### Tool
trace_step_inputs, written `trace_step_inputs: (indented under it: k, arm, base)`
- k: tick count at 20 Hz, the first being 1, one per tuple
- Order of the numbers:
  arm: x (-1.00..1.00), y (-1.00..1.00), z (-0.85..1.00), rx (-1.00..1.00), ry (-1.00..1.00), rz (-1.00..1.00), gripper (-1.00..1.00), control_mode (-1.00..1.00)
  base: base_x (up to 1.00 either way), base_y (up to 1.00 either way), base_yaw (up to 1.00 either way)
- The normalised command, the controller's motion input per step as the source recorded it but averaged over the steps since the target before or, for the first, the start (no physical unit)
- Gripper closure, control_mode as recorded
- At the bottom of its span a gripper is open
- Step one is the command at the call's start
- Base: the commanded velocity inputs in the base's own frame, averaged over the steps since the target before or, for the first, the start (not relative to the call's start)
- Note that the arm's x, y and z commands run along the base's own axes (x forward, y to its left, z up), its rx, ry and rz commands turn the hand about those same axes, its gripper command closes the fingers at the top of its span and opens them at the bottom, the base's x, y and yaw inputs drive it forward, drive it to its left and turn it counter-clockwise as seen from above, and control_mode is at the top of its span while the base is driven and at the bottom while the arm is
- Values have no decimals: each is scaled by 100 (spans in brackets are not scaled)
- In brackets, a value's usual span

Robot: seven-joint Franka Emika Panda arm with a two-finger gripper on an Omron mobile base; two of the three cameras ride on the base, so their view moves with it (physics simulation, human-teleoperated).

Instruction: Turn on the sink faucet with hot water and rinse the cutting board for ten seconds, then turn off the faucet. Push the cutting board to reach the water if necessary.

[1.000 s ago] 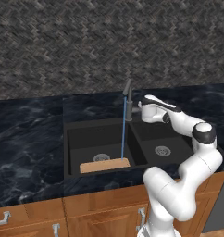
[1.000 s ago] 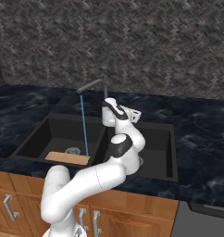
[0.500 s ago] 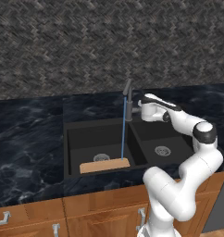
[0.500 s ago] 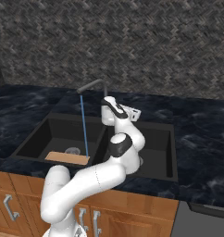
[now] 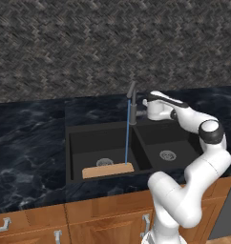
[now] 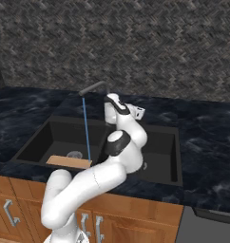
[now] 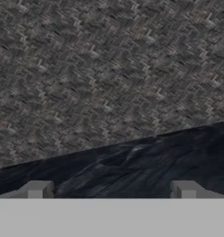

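Water [image 5: 127,133] is running: a thin blue stream drops from the spout of the sink faucet [image 5: 131,102] into the larger, left basin of the sink [image 5: 74,143] and lands on the cutting board [image 5: 108,170], which lies flat at the front of that basin just ahead of the round drain [image 5: 104,162]. The stream meets the board toward its right end, so the board appears placed well enough for rinsing and, in my judgement, needs no push. The gripper [image 7: 111,192] is held close beside the faucet post on its right, at about lever height; this reads as a station kept for shutting the water off once the rinse time is served. In the hand view its two finger tips stand wide apart with nothing between them, looking across the dark marble counter [image 7: 155,162] to the grey patterned wall [image 7: 109,69]; it has hold of nothing. The left base view gives the clearest sight of where the stream strikes the board and of the hand's nearness to the post, though the hand partly masks the lever, so whether a finger touches it cannot be settled. The right base view shows the spout's angled reach over the left basin and the board's near edge against the front wall, while the arm's own body covers much of the smaller basin.
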Motion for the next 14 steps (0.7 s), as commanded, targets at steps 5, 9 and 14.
trace_step_inputs:
  k: [5,9,14]
  arm:
    - [-12,-8,11,0,6,3,-100,-100]
    - [-11,-9,0,0,10,2,-100,-100]
    - [-13,-11,3,0,12,2,-100,-100]
  base:
    - [0,0,0]
    - [0,0,0]
    - [0,0,0]
